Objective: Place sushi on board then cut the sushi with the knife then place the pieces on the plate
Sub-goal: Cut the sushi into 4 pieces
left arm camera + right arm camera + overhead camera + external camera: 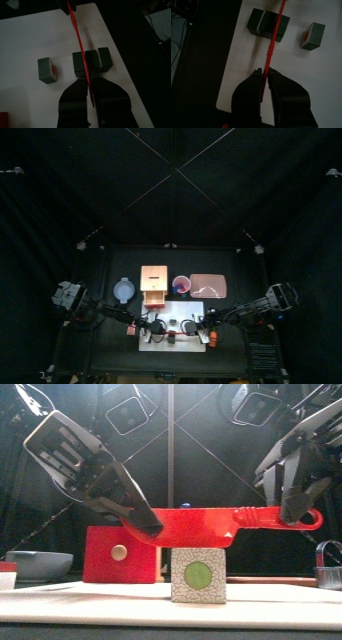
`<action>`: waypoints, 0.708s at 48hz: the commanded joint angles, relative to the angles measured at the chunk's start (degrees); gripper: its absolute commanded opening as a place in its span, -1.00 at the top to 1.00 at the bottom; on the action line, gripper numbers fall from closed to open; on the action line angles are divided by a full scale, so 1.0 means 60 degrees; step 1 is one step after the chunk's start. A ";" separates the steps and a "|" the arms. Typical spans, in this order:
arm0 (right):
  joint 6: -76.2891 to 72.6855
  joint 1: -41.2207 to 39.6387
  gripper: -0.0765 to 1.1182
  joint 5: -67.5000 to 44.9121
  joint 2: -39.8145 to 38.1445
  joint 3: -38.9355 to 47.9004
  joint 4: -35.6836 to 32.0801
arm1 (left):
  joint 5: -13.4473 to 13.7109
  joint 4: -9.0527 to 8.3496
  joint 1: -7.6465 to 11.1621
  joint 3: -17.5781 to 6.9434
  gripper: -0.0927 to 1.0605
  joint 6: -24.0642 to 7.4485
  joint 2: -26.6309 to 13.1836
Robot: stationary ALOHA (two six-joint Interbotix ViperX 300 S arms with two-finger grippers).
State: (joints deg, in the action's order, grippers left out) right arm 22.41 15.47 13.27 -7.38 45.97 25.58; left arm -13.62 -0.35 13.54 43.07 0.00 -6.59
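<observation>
Both my grippers are clamped on the red knife and hold it level: the left gripper pinches the blade end, the right gripper the handle. The sushi roll sits mid-board on the white cutting board, at the front edge of the table, with the blade across the seam between two of its three blocks. One cut piece lies apart nearby. I judge that placing is done and cutting is partway. I see nothing on the pink tray behind the board's right corner.
</observation>
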 commanded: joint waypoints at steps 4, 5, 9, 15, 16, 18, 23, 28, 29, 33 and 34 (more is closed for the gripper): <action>0.0044 0.0234 0.16 0.0044 -0.0015 -0.0146 0.0015 | 0.0029 -0.0015 -0.0015 -0.0220 0.16 -0.0059 -0.0059; 0.0044 0.0234 0.16 0.0044 0.0000 -0.0146 0.0015 | 0.0029 -0.0015 -0.0015 -0.0220 0.15 -0.0044 -0.0088; 0.0044 0.0234 0.16 0.0044 0.0029 -0.0117 0.0015 | 0.0029 -0.0015 -0.0029 -0.0220 0.16 -0.0044 -0.0176; 0.0044 0.0220 0.16 0.0044 0.0088 -0.0103 0.0015 | 0.0029 0.0000 -0.0029 -0.0234 0.15 -0.0044 -0.0322; 0.0044 0.0220 0.16 0.0044 0.0103 -0.0103 0.0015 | 0.0029 0.0000 -0.0029 -0.0234 0.15 -0.0044 -0.0322; 0.0044 0.0220 0.16 0.0044 0.0161 -0.0103 0.0015 | 0.0029 0.0000 -0.0029 -0.0234 0.16 -0.0044 -0.0381; 0.0044 0.0205 0.16 0.0044 0.0308 -0.0117 0.0015 | 0.0029 0.0000 -0.0029 -0.0234 0.15 -0.0044 -0.0483; 0.0044 0.0205 0.17 0.0044 0.0542 -0.0161 0.0015 | 0.0088 0.0000 -0.0029 -0.0249 0.15 -0.0044 -0.0659; 0.0044 0.0205 0.17 0.0044 0.0586 -0.0161 0.0015 | 0.0132 0.0015 -0.0029 -0.0264 0.15 -0.0044 -0.0718; 0.0044 0.0190 0.17 0.0044 0.0718 -0.0205 0.0015 | 0.0278 0.0015 -0.0029 -0.0293 0.16 -0.0044 -0.0835; 0.0044 0.0205 0.17 0.0044 0.0747 -0.0205 0.0015 | 0.0322 0.0015 -0.0029 -0.0308 0.16 -0.0044 -0.0850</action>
State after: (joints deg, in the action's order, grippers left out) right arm 22.41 15.73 13.36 -2.90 45.62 25.66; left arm -13.10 -0.18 13.62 41.40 -0.09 -11.43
